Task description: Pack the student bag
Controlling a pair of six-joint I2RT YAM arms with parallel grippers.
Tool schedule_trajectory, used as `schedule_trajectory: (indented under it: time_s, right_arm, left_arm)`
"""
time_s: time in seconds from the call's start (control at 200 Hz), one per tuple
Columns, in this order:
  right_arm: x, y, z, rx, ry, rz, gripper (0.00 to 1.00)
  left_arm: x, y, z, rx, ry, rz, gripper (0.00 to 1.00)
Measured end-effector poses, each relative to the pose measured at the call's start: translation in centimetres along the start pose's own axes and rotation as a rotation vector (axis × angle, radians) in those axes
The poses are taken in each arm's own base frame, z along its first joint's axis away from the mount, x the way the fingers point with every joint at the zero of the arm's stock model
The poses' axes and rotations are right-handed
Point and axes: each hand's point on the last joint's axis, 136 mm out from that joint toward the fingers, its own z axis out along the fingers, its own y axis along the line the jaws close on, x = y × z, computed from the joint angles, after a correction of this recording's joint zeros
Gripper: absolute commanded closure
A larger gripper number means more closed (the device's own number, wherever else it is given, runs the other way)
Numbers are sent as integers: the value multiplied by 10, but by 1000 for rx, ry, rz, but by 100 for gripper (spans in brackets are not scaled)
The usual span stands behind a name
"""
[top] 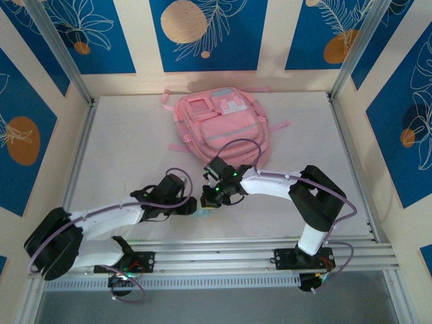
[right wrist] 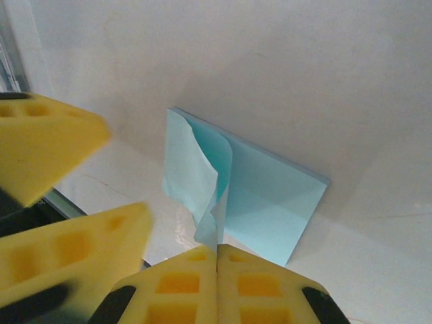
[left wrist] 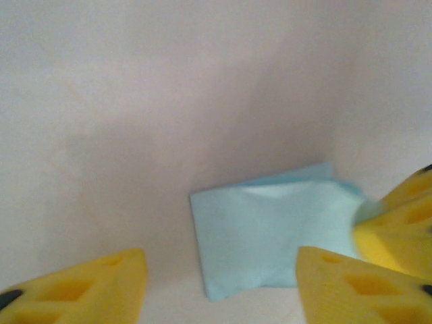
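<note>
Near the front edge of the surface [top: 128, 148], the two claws were seen meeting tip to tip over a blue pad [right wrist: 270, 202] of thin sheets. The left claw [left wrist: 219, 260] was held with its yellow fingers [left wrist: 88, 287] well apart, one on each side of the pad's near edge and touching nothing that could be made out. The right claw [right wrist: 217, 253] was pressed fully together, and only the top leaf [right wrist: 192, 175] was caught between its tips; that leaf was curled up away from the stack, while the rest of the pad lay flat on the surface. The step in hand was judged to be the picking up of the pad for packing. A grip on a single leaf was judged to be weak, since the leaf could tear or peel off and the stack be left behind. It was thought better that the whole thickness be taken: the raised corner could be used to tilt the pad, and the open left claw could then be brought around the full edge before any lift was made. Farther back, at the middle of the surface's far side and close behind the right claw, the student bag [top: 223, 128] was lying flat with its front pockets upward. Whether its main compartment was open could not be told.
</note>
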Motion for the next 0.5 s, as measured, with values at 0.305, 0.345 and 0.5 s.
schedule_trajectory:
  time_s: [0.305,0.345,0.5]
  right_arm:
    - [-30,23,-61,-182,-102,-70,100]
    - [-34,26,-70,-210,-117,-78,100]
    - [-45,33,-100,-293,-161,-98,100]
  left_arm:
    - [-74,-5,-52,111,-331,-94,25]
    - [-79,-4,-53,121,-342,-109,25]
    - [-93,-14,-49,209,-354,-158,27]
